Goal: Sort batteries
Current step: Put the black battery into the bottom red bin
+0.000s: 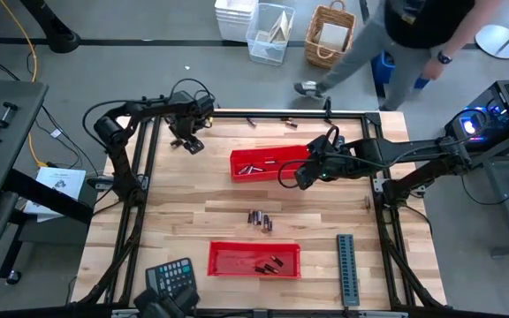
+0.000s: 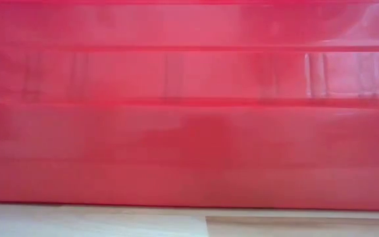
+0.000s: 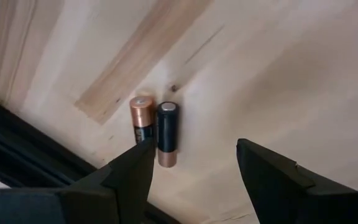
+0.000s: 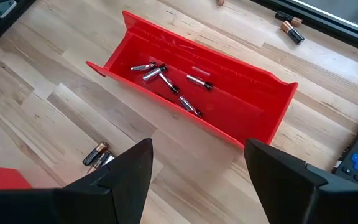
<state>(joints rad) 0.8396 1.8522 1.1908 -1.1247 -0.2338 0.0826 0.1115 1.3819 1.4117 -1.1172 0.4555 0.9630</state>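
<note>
The left gripper [image 3: 191, 171] hovered, fingers apart, over two batteries [image 3: 156, 130] lying side by side just ahead of its fingertips. Step in hand: approach. Next: descend, straddle one cell, close. The right gripper [image 4: 197, 171], fingers apart, waited above the red tray [image 4: 253, 93].

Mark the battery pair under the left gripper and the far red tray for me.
battery pair [image 3: 156, 130], left wrist view, on the seam where the two batteries touch.
far red tray [image 1: 241, 158], high view, bare floor near its left end.

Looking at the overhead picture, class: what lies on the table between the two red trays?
In the high view, a small cluster of loose batteries lies on the bare wood between the far red tray and the near red tray, touching neither.
</note>
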